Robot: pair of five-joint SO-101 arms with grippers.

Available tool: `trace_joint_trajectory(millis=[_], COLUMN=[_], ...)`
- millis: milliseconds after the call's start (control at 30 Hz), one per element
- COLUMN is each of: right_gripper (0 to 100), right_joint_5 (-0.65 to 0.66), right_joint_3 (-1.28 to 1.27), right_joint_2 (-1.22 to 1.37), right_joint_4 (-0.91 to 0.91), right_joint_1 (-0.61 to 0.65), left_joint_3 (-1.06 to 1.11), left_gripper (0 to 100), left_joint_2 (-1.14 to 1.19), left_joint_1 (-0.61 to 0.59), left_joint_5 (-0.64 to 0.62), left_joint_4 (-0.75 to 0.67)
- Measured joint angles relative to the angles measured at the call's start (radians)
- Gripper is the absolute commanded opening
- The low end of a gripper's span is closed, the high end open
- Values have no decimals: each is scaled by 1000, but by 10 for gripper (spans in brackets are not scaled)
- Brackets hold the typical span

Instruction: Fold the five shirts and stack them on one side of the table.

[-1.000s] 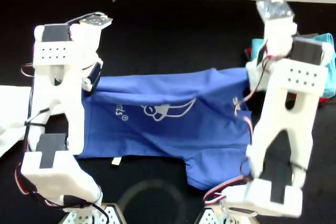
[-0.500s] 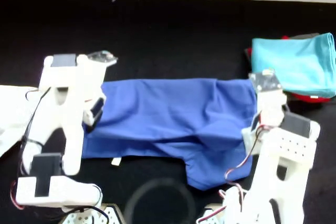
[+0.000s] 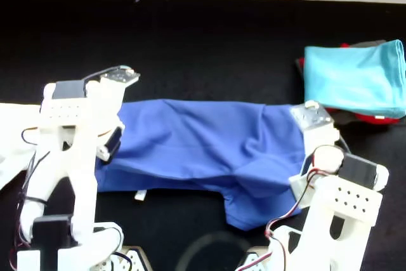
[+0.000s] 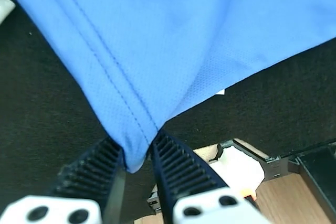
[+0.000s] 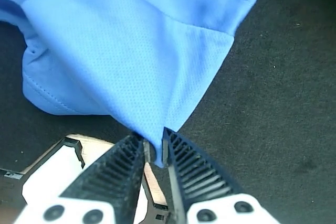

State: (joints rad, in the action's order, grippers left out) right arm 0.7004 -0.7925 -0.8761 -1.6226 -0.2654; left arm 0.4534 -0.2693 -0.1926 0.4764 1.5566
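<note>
A blue shirt (image 3: 209, 147) lies folded over lengthwise across the middle of the black table (image 3: 209, 36), plain side up. My left gripper (image 4: 137, 162) is shut on its hemmed edge at the shirt's left end, where the arm (image 3: 95, 118) stands in the high view. My right gripper (image 5: 154, 153) is shut on a fold of the blue shirt (image 5: 131, 61) at the right end, near the arm (image 3: 317, 131). A folded turquoise shirt (image 3: 355, 77) sits on a red one (image 3: 374, 117) at the far right.
A white shirt (image 3: 16, 131) lies at the table's left edge. A small white tag (image 3: 140, 195) sticks out under the blue shirt's near edge. The arm bases (image 3: 266, 258) stand at the front edge. The far half of the table is bare black cloth except for the folded stack at the right.
Both arms pulled the shirt's far edge toward the front, folding it over so the printed front is hidden. The stack at the right came into sight as the right arm drew back.
</note>
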Motion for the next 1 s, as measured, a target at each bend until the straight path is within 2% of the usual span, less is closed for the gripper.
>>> trace_joint_trajectory(millis=[333, 467, 633, 767, 933, 1000], right_gripper=[7, 19, 155, 156, 154, 101], right_joint_5=[51, 51, 51, 51, 23, -34], right_joint_3=[-169, -180, -164, -57, 155, 227], right_joint_2=[-6, -6, -6, -6, -6, -6], right_joint_4=[44, 44, 11, -64, -118, -86], right_joint_1=[-5, -5, -5, 14, 38, 46], left_joint_3=[89, 198, 219, 123, -141, -238], left_gripper=[9, 22, 142, 145, 139, 75], left_joint_2=[-3, -3, -9, -14, -14, -15], left_joint_1=[-100, -100, -100, -112, -140, -140], left_joint_5=[120, 138, 138, 138, 138, 138], left_joint_4=[-2, -86, -120, -91, 26, 38])
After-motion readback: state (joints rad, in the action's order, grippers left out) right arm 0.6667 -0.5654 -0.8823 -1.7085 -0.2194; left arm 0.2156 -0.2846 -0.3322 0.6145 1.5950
